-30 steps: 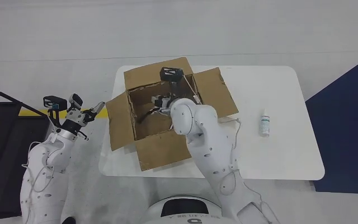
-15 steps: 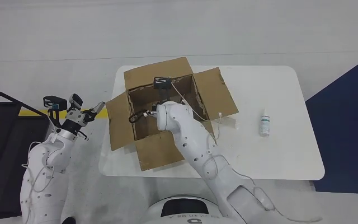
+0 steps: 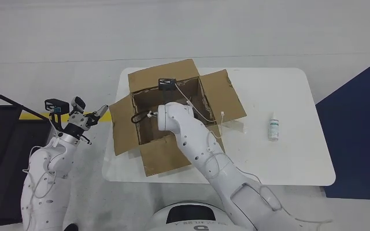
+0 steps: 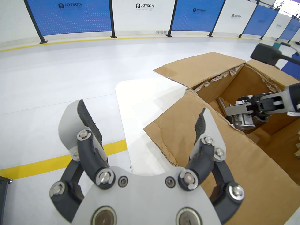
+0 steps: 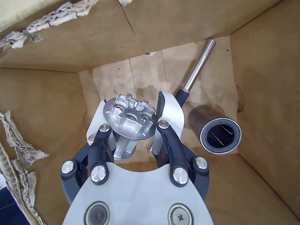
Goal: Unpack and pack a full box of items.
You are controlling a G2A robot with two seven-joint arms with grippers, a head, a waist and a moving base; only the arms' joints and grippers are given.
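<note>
Inside the box (image 3: 159, 78), a metal hub (image 5: 121, 114) is clamped in the right pincer (image 5: 132, 108); lowering it and letting go is advised. Outside the box, the left pincer (image 4: 143, 108) is held open, empty.

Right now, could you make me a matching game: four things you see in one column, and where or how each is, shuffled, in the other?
1. toothed metal part
2. steel rod
3. dark cylinder
4. small bottle

a. on the table, outside the box
b. clamped in the right gripper
c. in the box, hollow, standing upright
d. in the box, shiny with a black end

Pairs: 1-b, 2-d, 3-c, 4-a.
</note>
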